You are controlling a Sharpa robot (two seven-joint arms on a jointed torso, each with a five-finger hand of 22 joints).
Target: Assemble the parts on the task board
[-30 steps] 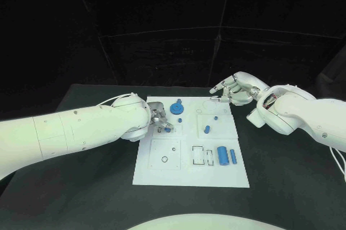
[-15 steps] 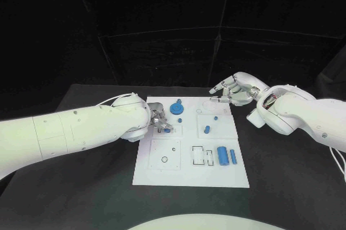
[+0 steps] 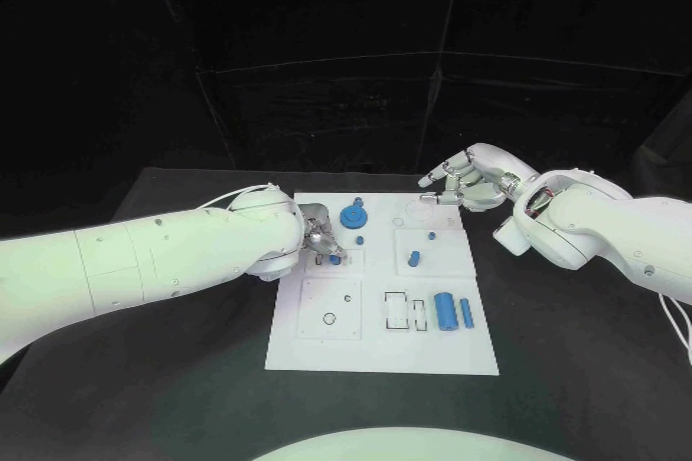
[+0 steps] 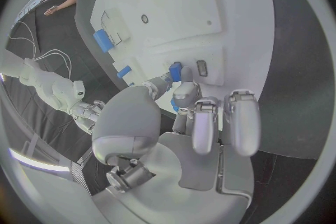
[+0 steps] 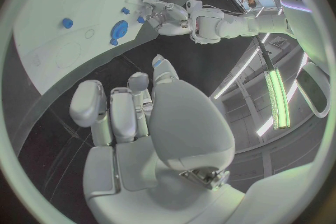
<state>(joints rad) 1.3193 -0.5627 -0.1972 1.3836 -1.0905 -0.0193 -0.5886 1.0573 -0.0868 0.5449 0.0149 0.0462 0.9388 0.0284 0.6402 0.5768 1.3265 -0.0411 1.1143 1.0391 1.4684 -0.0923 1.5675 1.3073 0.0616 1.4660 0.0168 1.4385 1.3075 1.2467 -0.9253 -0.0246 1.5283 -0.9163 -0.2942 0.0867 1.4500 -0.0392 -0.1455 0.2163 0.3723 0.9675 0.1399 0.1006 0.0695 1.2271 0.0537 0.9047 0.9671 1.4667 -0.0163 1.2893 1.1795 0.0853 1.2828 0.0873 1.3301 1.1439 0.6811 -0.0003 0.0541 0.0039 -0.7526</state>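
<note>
Holding steady: left hand (image 3: 320, 243) fingers still pinch small blue part (image 4: 175, 71) at task board (image 3: 378, 331), other blue pegs already seated; right hand (image 3: 469, 179) empty, fingers loosely curled, unmoved.

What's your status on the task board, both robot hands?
Left robot hand down on task board, fingertips on small blue part; firm grip unconfirmed. Right robot hand off board's far corner, fingers curled, holding nothing. Blue cylinder loose near board's right edge. Nothing blocking.
</note>
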